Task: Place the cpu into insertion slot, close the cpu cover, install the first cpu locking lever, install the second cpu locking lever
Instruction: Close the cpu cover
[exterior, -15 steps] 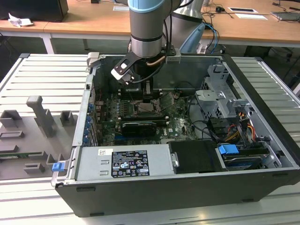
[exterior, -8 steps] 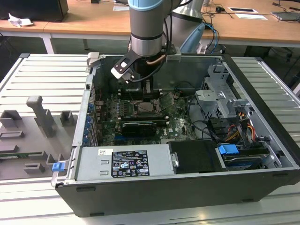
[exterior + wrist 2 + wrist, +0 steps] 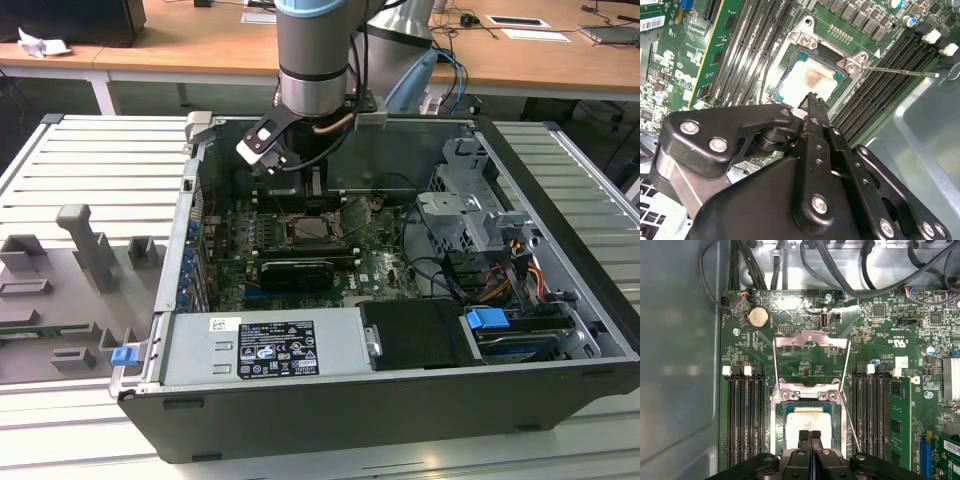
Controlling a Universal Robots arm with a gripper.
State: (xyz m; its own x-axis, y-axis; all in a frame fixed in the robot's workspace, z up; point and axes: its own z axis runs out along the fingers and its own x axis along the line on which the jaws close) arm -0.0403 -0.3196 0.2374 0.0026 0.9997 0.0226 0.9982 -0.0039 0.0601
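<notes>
Currently the open computer case [image 3: 400, 420] lies on its side, green circuit board [image 3: 805, 310] facing up. The cpu cover [image 3: 810, 341] stands open off the insertion slot [image 3: 776, 405]. Its long axis runs hinge to free edge, and the free edge points to the exterior view's right, toward the cables. It is judged to be thin, stiff, light sheet metal, best handled at the free-edge bar. The cpu [image 3: 807, 420] lies flat in the slot, face up; being square, it has no long axis. It is judged light, rigid and fragile, to be held by the edges only. The gripper [image 3: 810, 435] hangs just above the cpu's edge, fingers pressed together, holding nothing. One thin locking lever [image 3: 850, 422] angles free beside the slot.
</notes>
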